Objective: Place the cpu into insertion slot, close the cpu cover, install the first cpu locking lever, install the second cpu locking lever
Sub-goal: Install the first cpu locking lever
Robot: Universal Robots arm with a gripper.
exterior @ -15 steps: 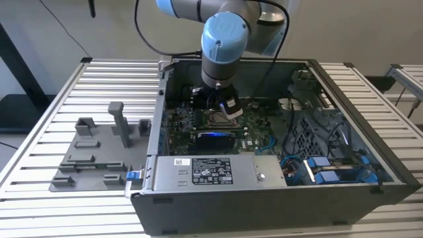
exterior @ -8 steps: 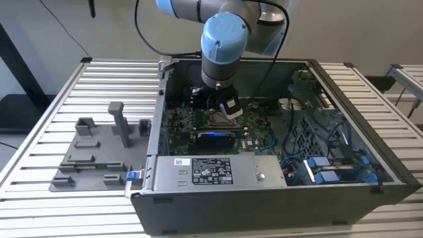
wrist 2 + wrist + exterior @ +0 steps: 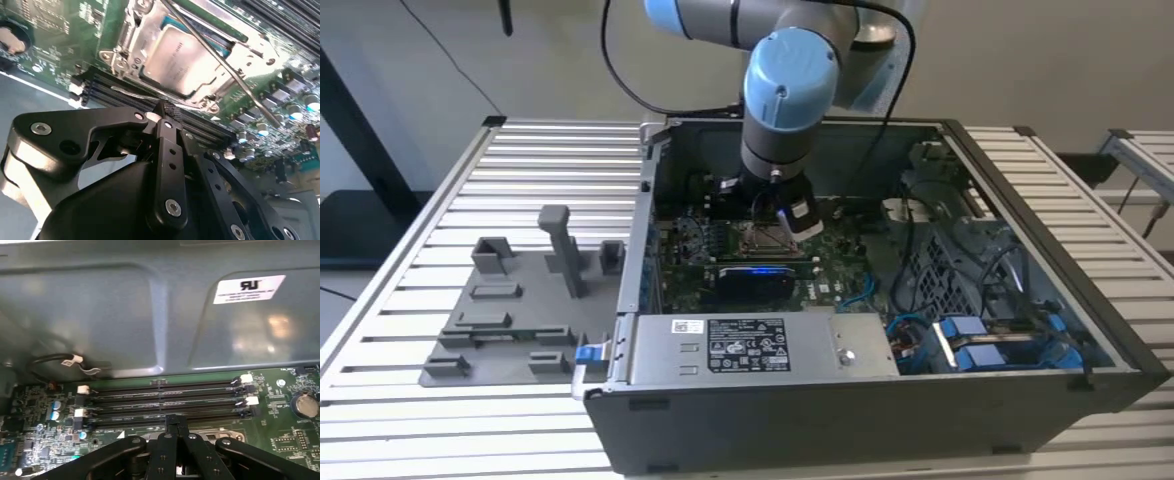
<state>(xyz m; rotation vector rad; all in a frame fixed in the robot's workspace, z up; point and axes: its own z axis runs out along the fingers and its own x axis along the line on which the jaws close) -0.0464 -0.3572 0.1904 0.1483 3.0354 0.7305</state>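
The cpu (image 3: 172,55) lies flat in the insertion slot (image 3: 125,57), and the silver metal cover frame (image 3: 212,92) is down around it. One thin locking lever (image 3: 227,67) crosses diagonally over the cover. A second thin lever (image 3: 131,93) runs along the socket's edge and passes behind my fingertips. My black gripper (image 3: 167,111) is shut, its tips together near the middle of that lever, beside the socket. In the first wrist view the gripper (image 3: 176,422) hangs over the board. In the exterior view the gripper (image 3: 774,215) is low inside the open computer case, just above the insertion slot (image 3: 767,240).
Several black memory slots (image 3: 160,400) run beside the socket, with the grey case wall (image 3: 125,315) behind them. A power supply (image 3: 734,345) lies at the case front and cables (image 3: 947,250) at the exterior view's right. A grey fixture tray (image 3: 520,310) rests outside on the slatted table.
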